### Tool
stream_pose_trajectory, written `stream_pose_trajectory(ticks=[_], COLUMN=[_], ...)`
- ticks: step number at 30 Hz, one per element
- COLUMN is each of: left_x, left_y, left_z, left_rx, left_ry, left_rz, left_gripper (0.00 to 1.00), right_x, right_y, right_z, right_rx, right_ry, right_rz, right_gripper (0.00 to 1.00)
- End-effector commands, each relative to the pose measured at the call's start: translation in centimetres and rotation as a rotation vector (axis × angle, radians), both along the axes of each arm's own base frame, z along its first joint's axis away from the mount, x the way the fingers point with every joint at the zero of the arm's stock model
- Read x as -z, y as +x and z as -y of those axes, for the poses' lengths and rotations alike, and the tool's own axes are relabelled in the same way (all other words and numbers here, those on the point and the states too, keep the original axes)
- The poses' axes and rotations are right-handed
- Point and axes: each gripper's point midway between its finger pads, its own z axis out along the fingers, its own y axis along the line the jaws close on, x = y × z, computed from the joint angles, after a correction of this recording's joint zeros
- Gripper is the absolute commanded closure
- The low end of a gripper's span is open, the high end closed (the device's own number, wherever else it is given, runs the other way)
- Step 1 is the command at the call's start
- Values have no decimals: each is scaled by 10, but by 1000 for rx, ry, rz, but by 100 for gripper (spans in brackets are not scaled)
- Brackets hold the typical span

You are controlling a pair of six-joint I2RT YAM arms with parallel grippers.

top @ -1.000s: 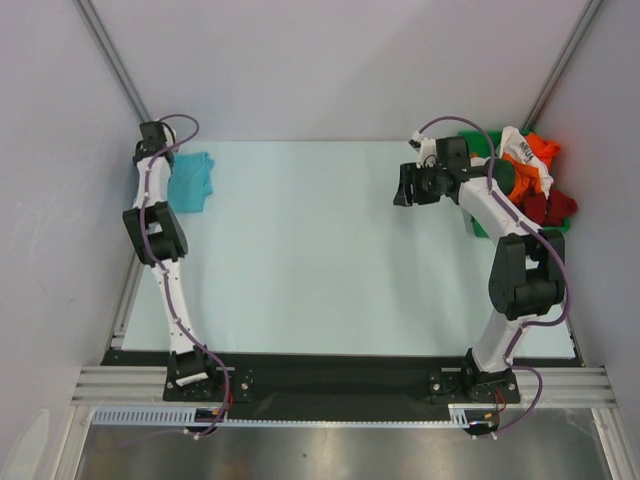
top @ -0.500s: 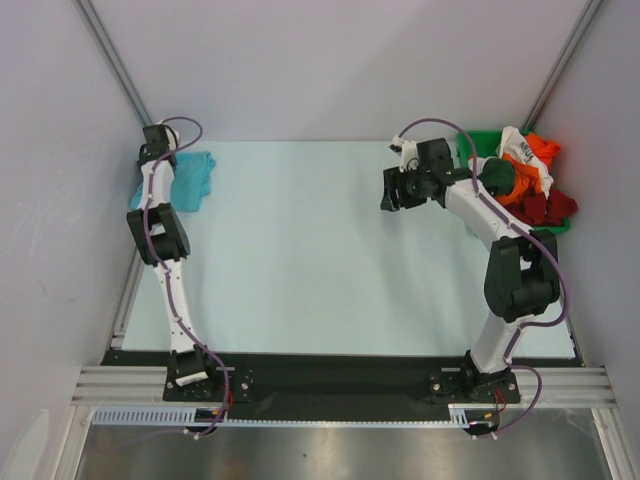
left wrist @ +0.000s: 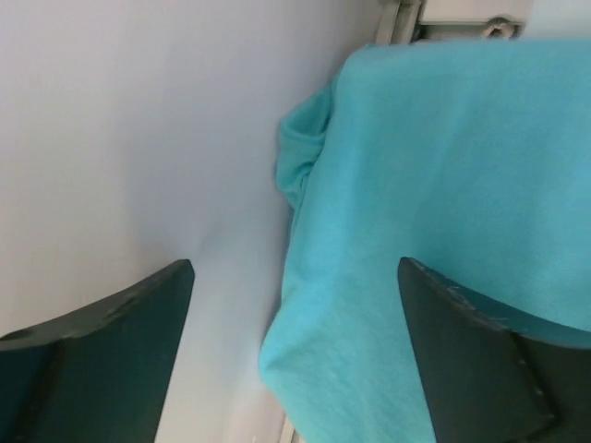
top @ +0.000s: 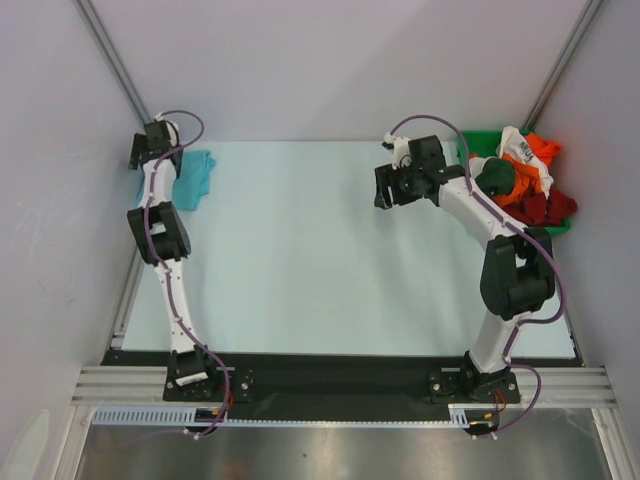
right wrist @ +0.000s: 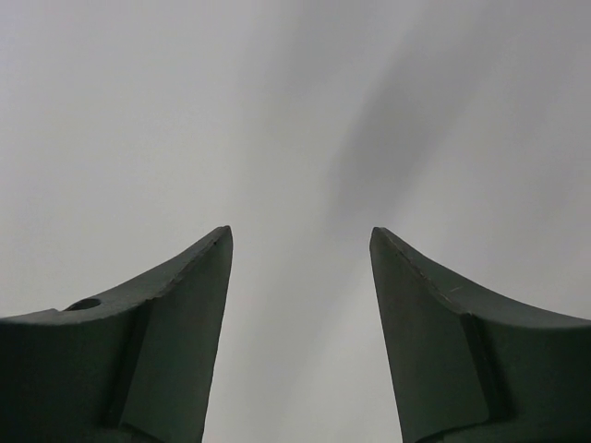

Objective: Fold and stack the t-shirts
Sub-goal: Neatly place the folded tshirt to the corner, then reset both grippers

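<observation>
Arms stretch toward the far half of the table [top: 300, 260]. The left arm runs up the left edge, and the left gripper [left wrist: 295, 268] sits at the far left corner with its fingers spread wide, empty, over the turquoise t-shirt [top: 192, 178]. That shirt lies as a compact, slightly rumpled bundle (one soft fold bulges at its edge) beside the wall. The right arm bends inward, and the right gripper [right wrist: 300, 235] is parted and holds nothing above bare table. Behind it, the other t-shirts [top: 525, 180], orange, white, red and dark green, are heaped in the green bin [top: 480, 140] at the far right corner.
</observation>
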Motion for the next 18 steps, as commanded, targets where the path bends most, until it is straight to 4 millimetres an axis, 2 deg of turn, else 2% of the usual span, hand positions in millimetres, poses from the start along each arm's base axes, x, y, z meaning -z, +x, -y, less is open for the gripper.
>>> stream_pose_trajectory(ticks=[1, 2, 3, 4, 5, 6, 7, 8, 9, 11, 12, 13, 14, 18], left_x=[-76, -112, -116, -101, -121, -124, -125, -136, -134, -139, -137, -141, -140, -141], left_y=[22, 26, 31, 28, 26, 28, 27, 23, 19, 8, 3, -1, -12, -36], left_z=[45, 58, 86, 104, 121, 153, 171, 186, 218, 252, 276, 289, 309, 347], left_rx=[86, 117, 173, 215, 244, 283, 315, 332, 370, 415, 425, 434, 469, 472], left_ry=[26, 44, 33, 10, 3, -27, -58, -78, -112, -221, -288, -330, -398, -633], left_rz=[168, 255, 270, 237, 272, 277, 274, 282, 256, 240, 238, 236, 201, 166], left_gripper=[1, 0, 0, 0, 0, 0, 0, 0, 0, 0, 0, 0, 0, 0], right_x=[-18, -18, -19, -20, -22, -25, -26, -31, -31, -41, -41, -42, -46, -53], right_y=[21, 24, 26, 31, 35, 38, 43, 49, 52, 61, 63, 67, 70, 71], right_z=[1, 2, 3, 7, 9, 10, 16, 17, 19, 21, 18, 24, 24, 16], right_rx=[27, 36, 46, 80, 96, 111, 150, 176, 187, 226, 230, 273, 299, 333], right_ry=[-26, -31, -36, -51, -54, -59, -81, -77, -81, -75, -80, -109, -104, -104], right_rz=[98, 107, 116, 128, 144, 158, 173, 194, 202, 239, 246, 265, 283, 293], right_gripper=[32, 26, 22, 3, 2, 1, 0, 0, 0, 0, 0, 0, 0, 0])
